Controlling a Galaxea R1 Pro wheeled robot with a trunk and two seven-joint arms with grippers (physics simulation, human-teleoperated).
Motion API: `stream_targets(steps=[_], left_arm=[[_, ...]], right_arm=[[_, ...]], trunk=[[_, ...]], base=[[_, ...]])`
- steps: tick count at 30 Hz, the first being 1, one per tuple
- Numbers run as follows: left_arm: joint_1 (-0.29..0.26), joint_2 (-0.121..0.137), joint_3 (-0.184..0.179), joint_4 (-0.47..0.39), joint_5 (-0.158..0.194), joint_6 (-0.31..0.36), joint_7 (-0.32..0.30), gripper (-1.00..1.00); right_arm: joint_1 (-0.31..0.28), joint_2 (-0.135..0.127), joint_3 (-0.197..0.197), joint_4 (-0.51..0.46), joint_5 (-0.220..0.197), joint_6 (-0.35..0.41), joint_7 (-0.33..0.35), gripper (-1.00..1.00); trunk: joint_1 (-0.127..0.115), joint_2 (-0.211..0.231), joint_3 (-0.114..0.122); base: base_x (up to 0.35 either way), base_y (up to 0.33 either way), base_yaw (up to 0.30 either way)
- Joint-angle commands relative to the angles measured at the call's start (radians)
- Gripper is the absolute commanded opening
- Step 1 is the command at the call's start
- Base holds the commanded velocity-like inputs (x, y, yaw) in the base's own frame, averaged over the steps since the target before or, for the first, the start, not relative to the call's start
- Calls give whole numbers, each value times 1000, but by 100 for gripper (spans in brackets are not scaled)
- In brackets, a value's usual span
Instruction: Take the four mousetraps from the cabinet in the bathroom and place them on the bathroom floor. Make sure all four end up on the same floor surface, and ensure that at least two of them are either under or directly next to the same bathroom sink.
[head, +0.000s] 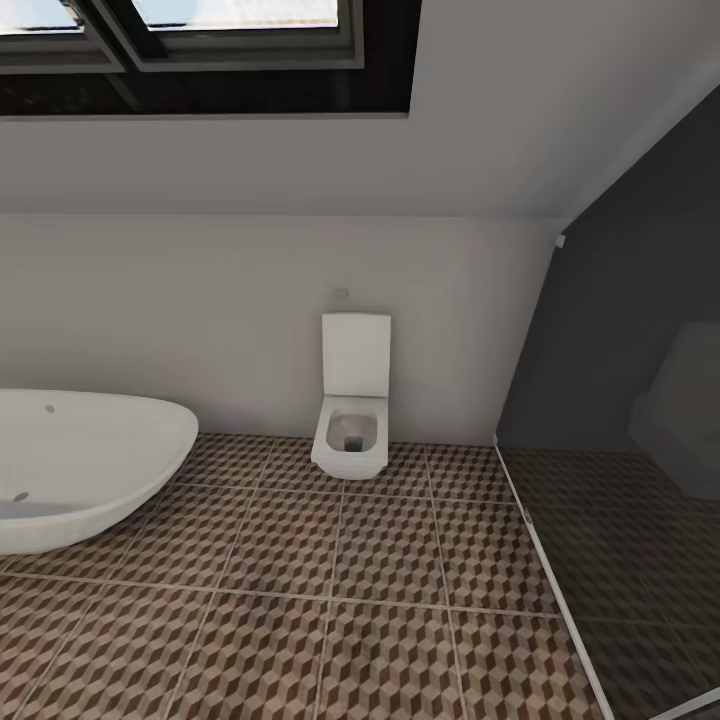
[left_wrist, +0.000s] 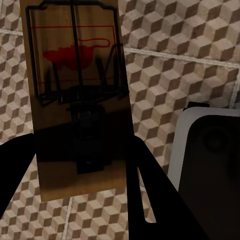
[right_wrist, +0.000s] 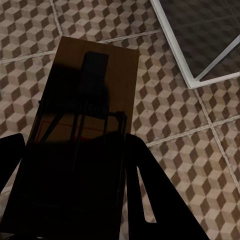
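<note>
My right tool (right_wrist: 75, 200) blacks out the near end of its mousetrap (right_wrist: 90, 85), the left tool's (left_wrist: 80, 200) trap (left_wrist: 75, 75) is cut by the frame top, & the tub (head: 90, 470) runs off the head view's left edge.

Head camera faces the toilet (head: 352, 420); wrist cameras overlook the bathroom floor (left_wrist: 170, 75).

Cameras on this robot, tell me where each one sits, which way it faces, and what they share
Head view: on the robot's head, facing forward and down at the bathtub, toilet and tiled floor.
Left wrist view: on the left arm, looking along the left gripper at its mousetrap above the floor.
Right wrist view: on the right arm, looking along the right gripper at a second mousetrap.
Shared: all three show the cube-patterned floor; both wrist views show a held mousetrap.
</note>
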Motion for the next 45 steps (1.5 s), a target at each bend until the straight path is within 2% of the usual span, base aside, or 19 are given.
stream_targets(steps=[1, 45], left_arm=[[-1, -1, -7, 3, -2, -3, 6, -100], [-1, -1, -7, 3, -2, -3, 6, -100]], right_arm=[[-1, 0, 9, 0, -2, -2, -9, -100], [-1, 0, 9, 0, -2, -2, -9, -100]], trunk=[[1, -2, -2], [1, -2, -2]], base=[[0, 0, 0], [0, 0, 0]])
